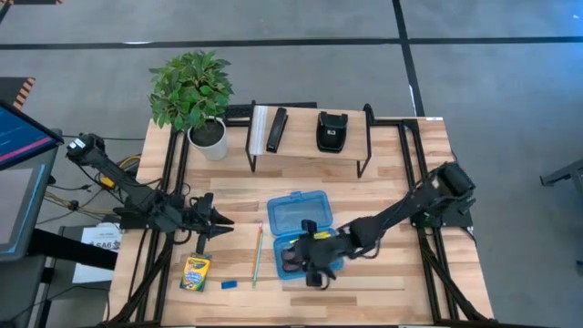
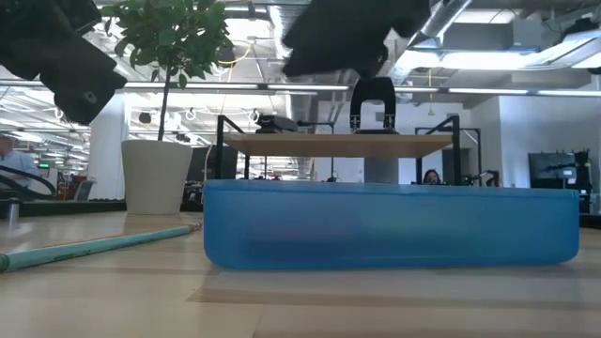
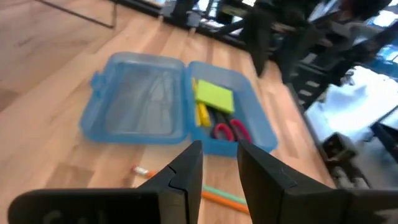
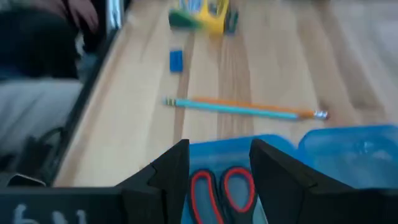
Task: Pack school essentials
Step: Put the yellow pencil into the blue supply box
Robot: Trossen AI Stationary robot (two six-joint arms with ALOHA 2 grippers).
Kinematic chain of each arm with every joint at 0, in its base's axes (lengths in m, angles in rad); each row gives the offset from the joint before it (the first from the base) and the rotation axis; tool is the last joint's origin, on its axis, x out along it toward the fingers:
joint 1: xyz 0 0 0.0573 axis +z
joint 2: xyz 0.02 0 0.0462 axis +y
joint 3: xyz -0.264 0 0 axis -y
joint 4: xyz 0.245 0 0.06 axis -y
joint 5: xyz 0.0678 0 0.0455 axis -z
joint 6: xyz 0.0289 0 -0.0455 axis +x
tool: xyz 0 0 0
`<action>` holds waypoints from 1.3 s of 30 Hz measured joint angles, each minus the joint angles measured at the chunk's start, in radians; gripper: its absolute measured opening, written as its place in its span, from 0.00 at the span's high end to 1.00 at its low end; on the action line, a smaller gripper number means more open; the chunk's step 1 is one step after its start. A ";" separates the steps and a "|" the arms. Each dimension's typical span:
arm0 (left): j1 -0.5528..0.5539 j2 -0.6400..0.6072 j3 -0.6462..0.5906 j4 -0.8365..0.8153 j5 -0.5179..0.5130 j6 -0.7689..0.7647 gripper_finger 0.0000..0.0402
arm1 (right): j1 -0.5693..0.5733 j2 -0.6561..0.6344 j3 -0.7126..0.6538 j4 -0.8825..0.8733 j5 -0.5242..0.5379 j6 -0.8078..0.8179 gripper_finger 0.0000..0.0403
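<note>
Wooden planks make up the table (image 1: 383,182), which carries everything else. At its back edge a potted plant (image 1: 193,91) stands beside a low shelf (image 1: 310,137) holding a black stapler-like bar (image 1: 276,129) and a black hole punch. Near the table's middle a blue translucent plastic case (image 1: 296,219) lies open, lid flat toward the shelf and tray toward the front edge. Inside the tray, the left wrist view shows a lime-green sticky-note pad (image 3: 215,95), a yellow pencil (image 3: 201,114) alongside it and red-handled scissors (image 3: 231,130) at the end nearest the front.

The right gripper (image 1: 314,264) hangs over the tray; its fingers (image 4: 163,167) are spread apart with nothing between them, and the scissors' red loops lie directly below the gap, not touched. The left gripper (image 1: 221,219) waits left of the case, its fingers (image 3: 186,167) parted by a narrow gap and empty, well apart from the loose items.

Left of the case, an orange pencil (image 1: 260,246) and a green pencil (image 1: 255,260) lie together, touching along their length. Farther left sits the yellow-green crayon box (image 1: 194,272), and between it and the pencils the tiny blue eraser (image 1: 229,284).
</note>
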 joint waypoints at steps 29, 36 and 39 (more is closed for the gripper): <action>0.001 0.251 0.000 0.267 0.057 -0.041 0.75 | -0.234 -0.071 -0.426 0.935 -0.271 -0.122 0.61; 0.025 0.254 0.037 0.266 0.054 0.007 0.75 | -0.233 -0.072 -0.431 0.941 -0.281 -0.118 0.61; 0.028 0.256 0.043 0.267 0.053 0.018 0.75 | -0.221 -0.072 -0.431 0.951 -0.281 -0.118 0.61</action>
